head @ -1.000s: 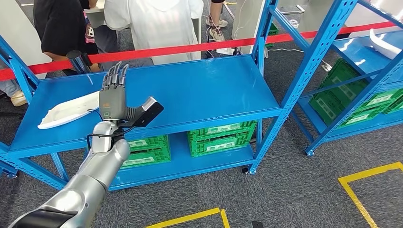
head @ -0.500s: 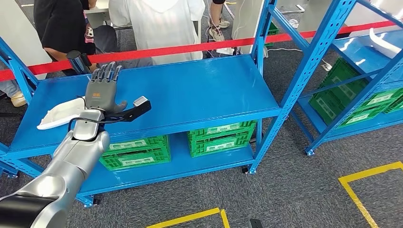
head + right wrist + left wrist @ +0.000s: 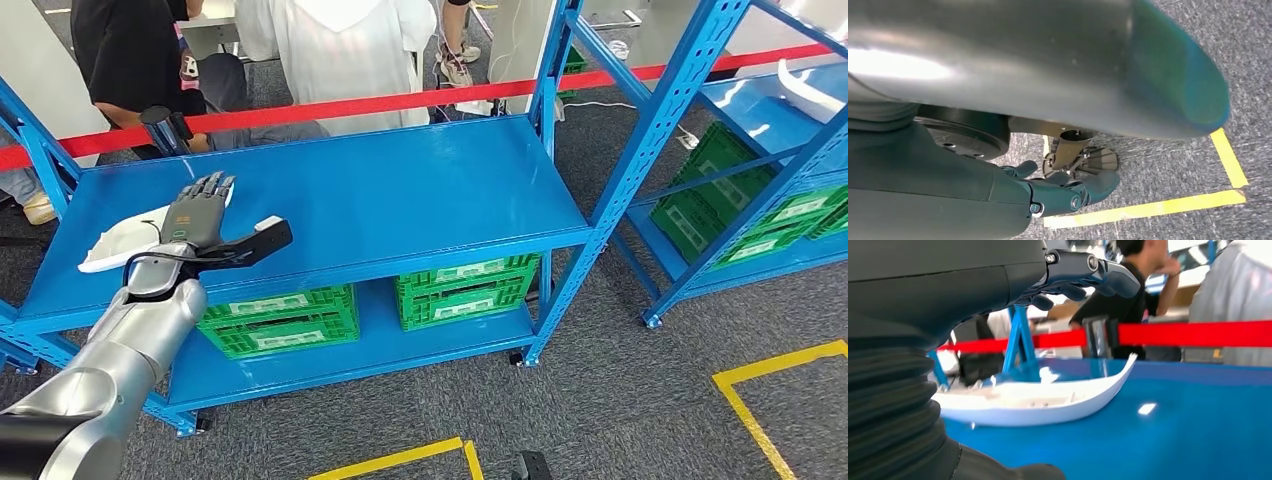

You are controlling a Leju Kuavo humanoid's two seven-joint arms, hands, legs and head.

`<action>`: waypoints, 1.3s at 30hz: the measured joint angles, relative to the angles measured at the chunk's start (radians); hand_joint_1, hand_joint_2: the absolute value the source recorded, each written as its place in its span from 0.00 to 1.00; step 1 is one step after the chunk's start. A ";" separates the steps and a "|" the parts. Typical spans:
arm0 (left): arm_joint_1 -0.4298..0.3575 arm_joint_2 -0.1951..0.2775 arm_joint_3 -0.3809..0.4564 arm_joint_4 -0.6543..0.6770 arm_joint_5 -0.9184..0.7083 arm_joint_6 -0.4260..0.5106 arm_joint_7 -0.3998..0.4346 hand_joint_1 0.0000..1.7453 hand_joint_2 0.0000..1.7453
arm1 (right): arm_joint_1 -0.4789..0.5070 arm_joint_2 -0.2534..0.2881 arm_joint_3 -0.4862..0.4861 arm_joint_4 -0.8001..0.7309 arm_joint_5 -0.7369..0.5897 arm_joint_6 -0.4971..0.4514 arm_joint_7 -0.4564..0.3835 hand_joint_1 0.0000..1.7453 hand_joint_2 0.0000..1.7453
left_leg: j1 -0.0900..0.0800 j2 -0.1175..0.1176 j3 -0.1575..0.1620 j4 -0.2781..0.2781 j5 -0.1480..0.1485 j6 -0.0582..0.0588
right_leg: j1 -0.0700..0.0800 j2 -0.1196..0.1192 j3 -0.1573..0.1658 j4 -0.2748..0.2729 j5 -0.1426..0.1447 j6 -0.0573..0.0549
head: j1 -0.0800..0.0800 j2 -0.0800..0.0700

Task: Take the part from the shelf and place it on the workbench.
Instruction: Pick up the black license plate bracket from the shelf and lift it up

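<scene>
L hand [image 3: 197, 208] hangs over the top deck of the blue shelf [image 3: 420, 200], fingers close together, slightly bent and pointing fwd, nothing in it; from the head view it sits at approx 9 o'clock of the deck, just above the near end of the white part [image 3: 125, 238]. Part is a long shallow curved shell, lying flat on the deck near the 9 o'clock edge, pointed tip toward approx 2. In the left wrist view the part [image 3: 1038, 402] sits under the fingers [image 3: 1083, 270], a clear gap between them, so no contact yet, I'd say. R hand [image 3: 1058, 192] hangs by the robot's side over the grey floor, fingers open and slightly bent, holding nothing. Risks, as I judge them: part is thin, smooth and glossy on a slick painted deck, so a push from above or from the side prob slides it toward the 9 o'clock edge and off the shelf rather than into the palm. Grabbing one end only could let the long shell tip or swing, bc most of its length would hang free. Thin rim may flex or slip out of a loose pinch. Shelf upright [image 3: 40, 160] stands near at 10 o'clock; lifting wide could clip it. People [image 3: 330, 50] stand right behind the red tape [image 3: 400, 100] at 12 o'clock, so a flung part could reach them.
</scene>
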 joint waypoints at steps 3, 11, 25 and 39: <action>0.000 0.004 0.019 0.006 0.003 -0.005 0.021 0.00 1.00 | -0.005 0.000 0.000 0.000 0.000 0.000 0.000 0.00 0.00 | 0.000 0.000 0.000 0.000 0.000 0.000 | 0.000 0.000 0.000 0.000 0.000 0.000 | 0.000 0.000; 0.001 0.028 0.032 0.017 -0.080 0.058 0.147 0.00 1.00 | -0.008 0.000 0.000 0.000 0.003 0.000 -0.002 0.00 0.00 | 0.000 0.000 0.000 0.000 0.000 0.000 | 0.000 0.000 0.000 0.000 0.000 0.000 | 0.000 0.000; 0.002 0.086 0.031 0.038 -0.211 0.100 0.254 0.00 1.00 | -0.009 0.000 -0.001 0.000 0.005 -0.010 -0.018 0.00 0.00 | 0.000 0.000 0.000 0.000 0.000 0.000 | 0.000 0.000 0.000 0.000 0.000 0.000 | 0.000 0.000; 0.001 0.097 0.031 0.040 -0.191 0.077 0.220 0.00 1.00 | -0.017 0.000 -0.001 0.000 0.012 -0.014 -0.018 0.00 0.00 | 0.000 0.000 0.000 0.000 0.000 0.000 | 0.000 0.000 0.000 0.000 0.000 0.000 | 0.000 0.000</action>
